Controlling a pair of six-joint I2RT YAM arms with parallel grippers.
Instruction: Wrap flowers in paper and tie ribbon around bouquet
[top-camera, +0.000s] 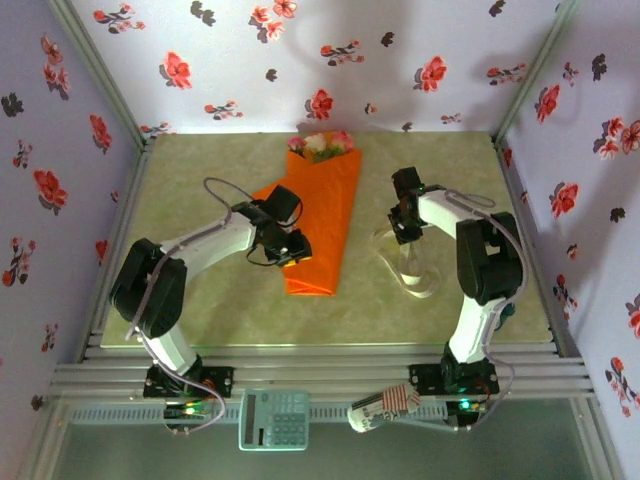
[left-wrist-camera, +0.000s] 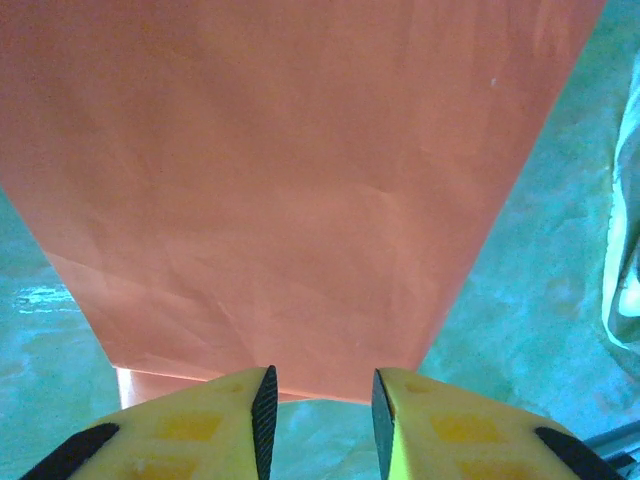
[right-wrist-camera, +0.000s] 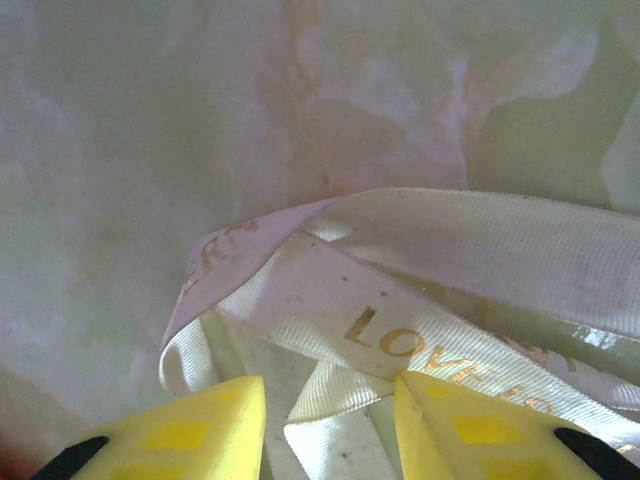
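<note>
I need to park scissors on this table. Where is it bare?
Bare: the far-left corner of the pale marbled tabletop, between wall and orange paper-cone bouquet, and its far-right corner. Crowded: the middle, where the left gripper hovers at the cone and the cream-white ribbon loops lie under the right gripper.

Orange paper (top-camera: 326, 235), pink and cream flowers (top-camera: 322, 143), cream ribbon (right-wrist-camera: 480, 240) — gold lettering, purple wallpaper (top-camera: 230, 40) — red prints

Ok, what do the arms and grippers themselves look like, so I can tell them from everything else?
Both the left arm and right arm have white links joined by black joint housings, with thin grey cables looping alongside. The left gripper and right gripper each carry two yellow fingers with black outer corners; only the left's show black inner pads.
</note>
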